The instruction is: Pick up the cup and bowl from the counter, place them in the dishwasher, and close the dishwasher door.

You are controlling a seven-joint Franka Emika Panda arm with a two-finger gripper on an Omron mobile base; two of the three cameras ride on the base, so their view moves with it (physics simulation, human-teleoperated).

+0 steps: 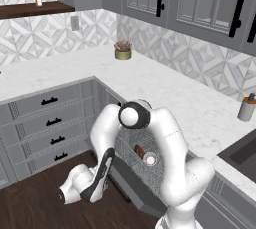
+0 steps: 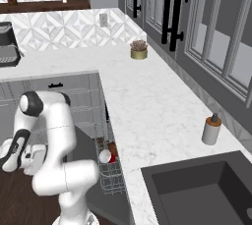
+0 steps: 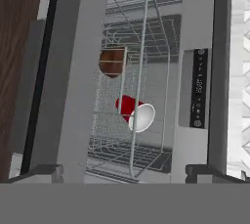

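The red cup [image 3: 128, 106] lies on its side in the dishwasher's wire rack [image 3: 146, 47], pale mouth toward the hand camera; it also shows as the cup [image 1: 149, 159] and the cup [image 2: 106, 156]. The dark-brown bowl [image 3: 112, 61] stands on edge in the same rack, just beside the cup. The grey dishwasher door [image 1: 132, 190] hangs down, open, below the rack. My gripper [image 1: 102, 177] is high over the wood floor in front of the door, pointing at the rack, open with nothing between its fingers. The gripper [image 2: 15, 151] sits left of the dishwasher.
The white marble counter [image 1: 165, 93] carries a brass pot with a plant [image 1: 123, 50] and a grey soap dispenser [image 1: 246, 108]. A dark sink [image 2: 197, 189] lies to the right. Grey drawers with black handles [image 1: 50, 123] stand left of the dishwasher.
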